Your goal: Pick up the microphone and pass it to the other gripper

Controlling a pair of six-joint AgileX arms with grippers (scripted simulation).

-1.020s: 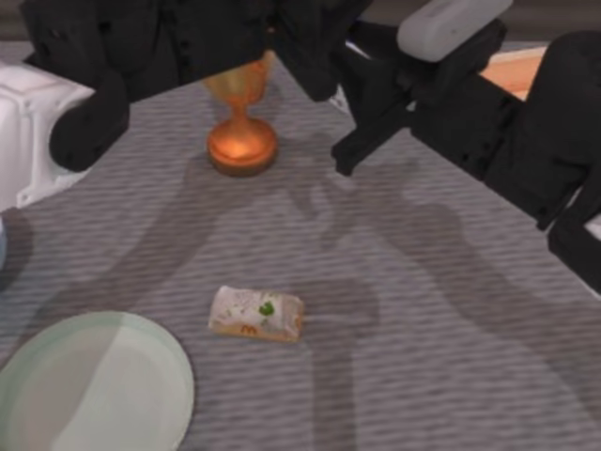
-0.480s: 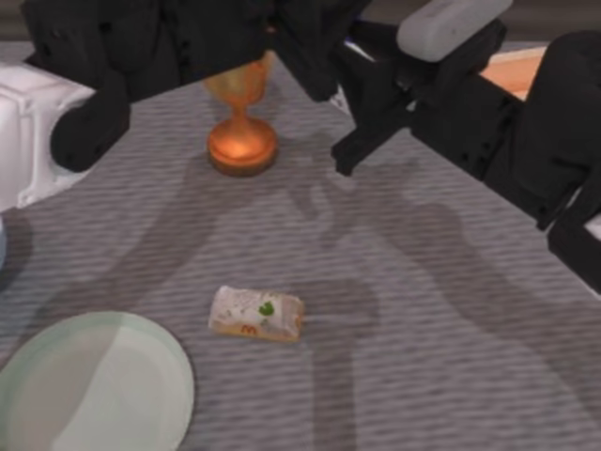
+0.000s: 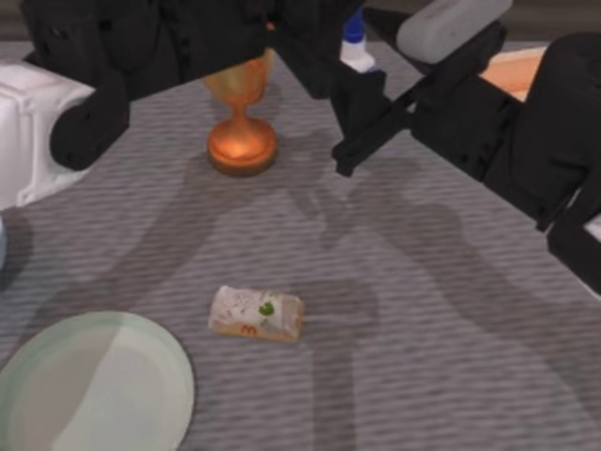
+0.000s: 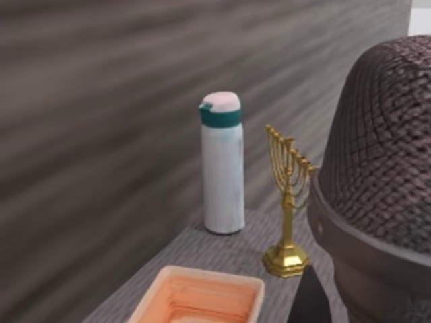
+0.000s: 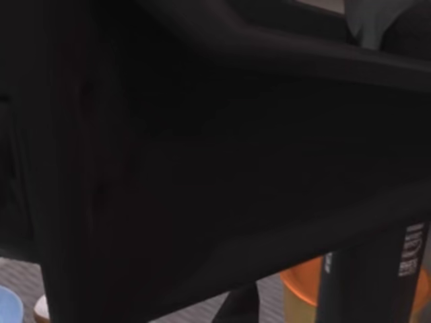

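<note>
Grey woven cloth covers the table (image 3: 423, 310). On the top view's left side, one light blue rounded object (image 3: 28, 132) is cut off by the frame edge, and one pale green plate (image 3: 89, 385) is seen (its lower edge cropped). One wrapped sandwich (image 3: 256, 314) lies near the middle. One orange goblet (image 3: 241, 122) stands upright at the back, its bowl partly covered by the left arm (image 3: 141, 47). The left gripper (image 3: 315, 66) is lost in that black mass beside the goblet. Whether it is clenched on anything cannot be told.

One white glue bottle (image 3: 357, 49) with a blue cap shows between the two arms. Just below it hangs the right gripper (image 3: 349, 132), and its grasp cannot be made out either. One orange tray (image 3: 512, 70) is half hidden behind the right arm (image 3: 526, 132).

The microphone (image 4: 384, 168) is found only in the left wrist view. Its mesh head fills one side, very close to the camera and cropped, with the handle out of sight. One white flask (image 4: 223, 165), one gold candelabrum (image 4: 288, 202) and the tray (image 4: 199, 296) are seen beyond. The right wrist view is dark.
</note>
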